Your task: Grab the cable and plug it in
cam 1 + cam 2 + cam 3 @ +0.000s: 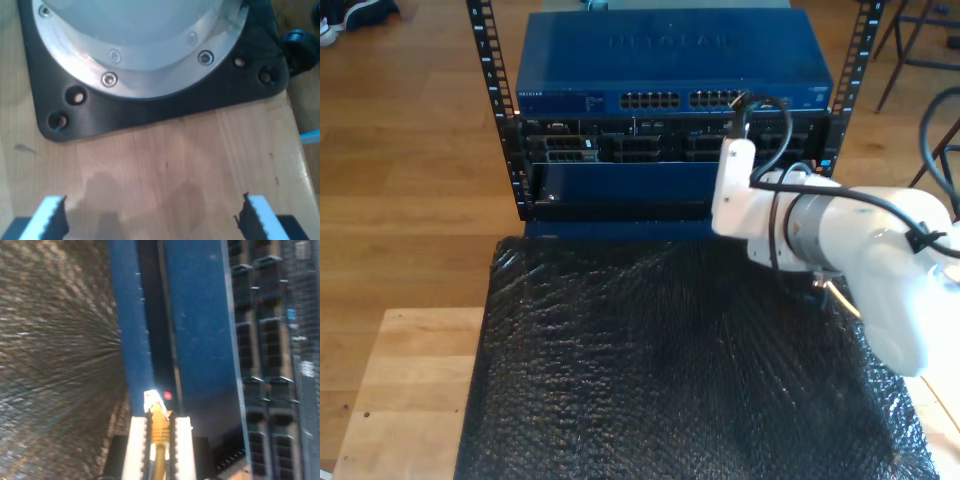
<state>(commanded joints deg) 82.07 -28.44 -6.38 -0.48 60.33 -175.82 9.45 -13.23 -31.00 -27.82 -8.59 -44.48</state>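
Second wrist view blurred; port rows at the blue switch (200, 340) hard to make out. My second gripper (160, 432) clamped on the cable (159, 427) — pale-yellow boot pinched between the white fingers (135, 445), clear plug (153, 401) projecting past the fingertips toward the blue housing, beside a small red light (167, 395). Contact between plug and housing: cannot tell. Remainder of the cable cut off at the frame edge.

Exterior view: white arm (840, 240) at the right, reaching far toward the rack (500, 120); gripper end hidden behind the wrist body. Rack holding the blue switch (670, 60) on top, black units (620, 148) below. Black bubble-wrap mat (670, 370) covering the near table (410, 380).

My first gripper (152, 215) — fingers spread wide, nothing between them, over bare wood near a black base plate (150, 107) with a metal flange (150, 65).
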